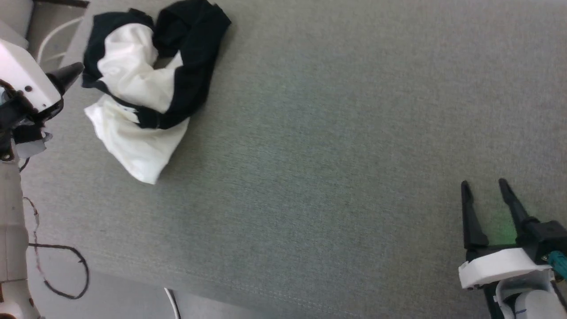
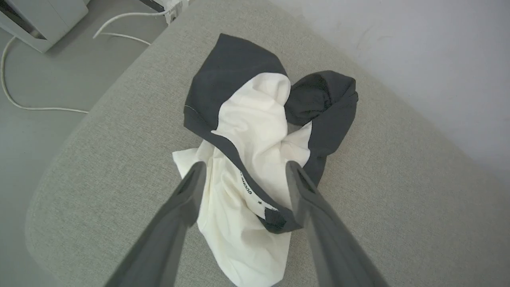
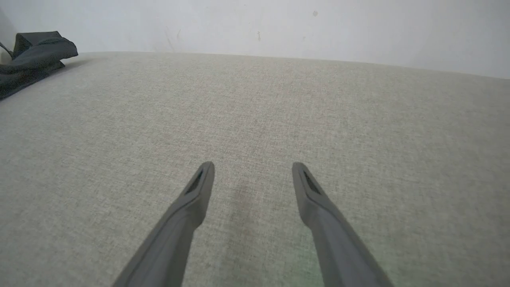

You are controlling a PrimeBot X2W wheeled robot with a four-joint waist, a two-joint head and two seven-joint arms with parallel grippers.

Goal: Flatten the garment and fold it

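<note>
The garment (image 1: pixel 146 93) lies crumpled in a heap at the far left of the grey fabric table (image 1: pixel 336 155), white body bunched under black sleeves and collar. In the left wrist view my left gripper (image 2: pixel 246 167) is open and poised over the garment (image 2: pixel 255 131), its fingers to either side of the black collar and its lettered neck tape. One dark finger (image 1: pixel 67 75) of it shows just left of the heap. My right gripper (image 1: pixel 483 184) stands open over bare table at the near right, far from the garment. A black fold of the garment (image 3: pixel 36 52) shows far left of the open right gripper (image 3: pixel 253 167).
The table's rounded corner and left edge lie close behind the heap. On the floor beyond it are a white cable (image 2: pixel 40 107) and a pale box (image 2: pixel 40 20). A black cable (image 1: pixel 66 266) hangs in a loop from my left arm by the near edge. A white wall (image 3: pixel 279 28) runs along the table's far side.
</note>
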